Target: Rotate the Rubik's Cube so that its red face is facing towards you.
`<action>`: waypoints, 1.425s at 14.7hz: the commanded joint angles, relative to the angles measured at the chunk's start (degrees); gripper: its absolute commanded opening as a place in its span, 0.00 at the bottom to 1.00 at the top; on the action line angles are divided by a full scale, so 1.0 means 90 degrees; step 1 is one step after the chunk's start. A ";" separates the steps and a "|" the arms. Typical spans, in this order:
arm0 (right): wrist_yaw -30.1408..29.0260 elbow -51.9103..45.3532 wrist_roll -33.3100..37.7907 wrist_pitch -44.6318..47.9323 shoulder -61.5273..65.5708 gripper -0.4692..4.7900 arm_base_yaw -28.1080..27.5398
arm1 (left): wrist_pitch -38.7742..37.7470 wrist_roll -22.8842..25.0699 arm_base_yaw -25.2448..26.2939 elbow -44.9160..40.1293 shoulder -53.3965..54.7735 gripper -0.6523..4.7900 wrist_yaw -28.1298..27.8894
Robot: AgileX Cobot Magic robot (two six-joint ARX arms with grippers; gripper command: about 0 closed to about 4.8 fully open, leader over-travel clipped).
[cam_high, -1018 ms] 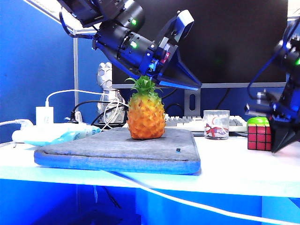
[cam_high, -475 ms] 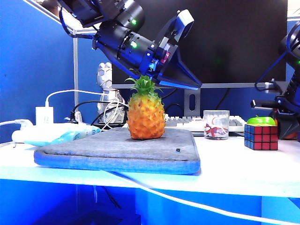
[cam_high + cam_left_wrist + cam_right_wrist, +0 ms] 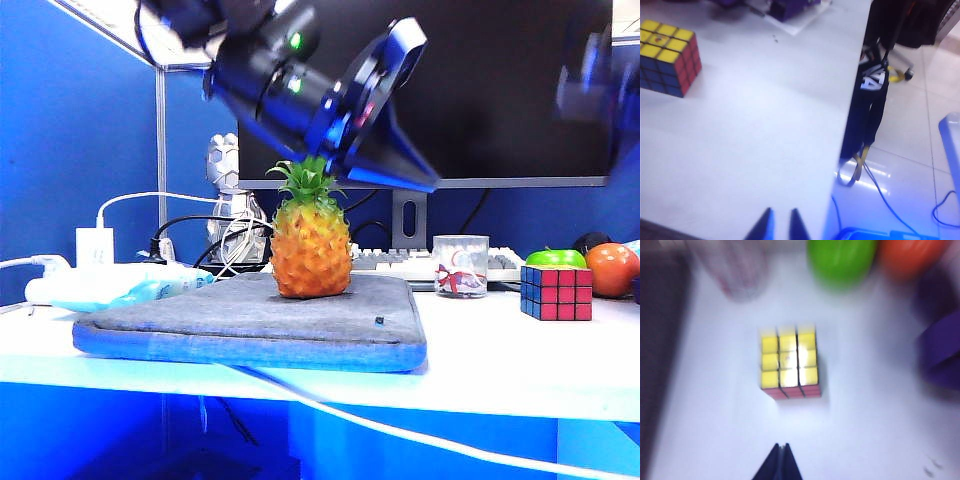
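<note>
Now the Rubik's Cube (image 3: 556, 292) sits free on the counter (image 3: 500, 365) beside a green apple (image 3: 556, 258), both end effectors above the counter, left end effector (image 3: 778, 223) slightly apart, right end effector (image 3: 780, 460) pressed together, risking a nudge on descent.

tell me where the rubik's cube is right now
In the exterior view the Rubik's Cube sits on the white table at the right, in front of the green apple, right of the glass cup.

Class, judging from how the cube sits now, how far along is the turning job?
Done: the Rubik's Cube stands free on the table, red face towards the exterior camera. In hand: nothing; right gripper shut above it, left gripper narrowly apart above the table. Left: apparently nothing.
</note>
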 commanded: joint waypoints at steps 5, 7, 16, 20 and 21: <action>-0.0046 -0.1928 0.0925 -0.1445 -0.3531 0.08 0.0078 | -0.1127 -0.0576 -0.1015 -0.0359 -0.1656 0.11 -0.2365; -0.0034 -0.2497 0.1134 -0.1739 -0.4993 0.08 0.0410 | -0.0661 -0.0998 -0.1025 -0.1372 -0.2720 0.11 -0.2815; -0.0928 -0.3502 0.1853 -0.1044 -0.6448 0.08 0.0724 | 0.2987 -0.2018 -0.1032 -0.6025 -0.6186 0.11 -0.3956; -0.0452 -0.5236 0.2268 0.0724 -0.6445 0.08 0.1501 | 0.4624 -0.1996 -0.1032 -0.7096 -0.6088 0.11 -0.3801; -0.0053 -0.5778 0.2266 0.1294 -0.6448 0.08 0.1916 | 0.4597 -0.1916 -0.1010 -0.7176 -0.6062 0.11 -0.3825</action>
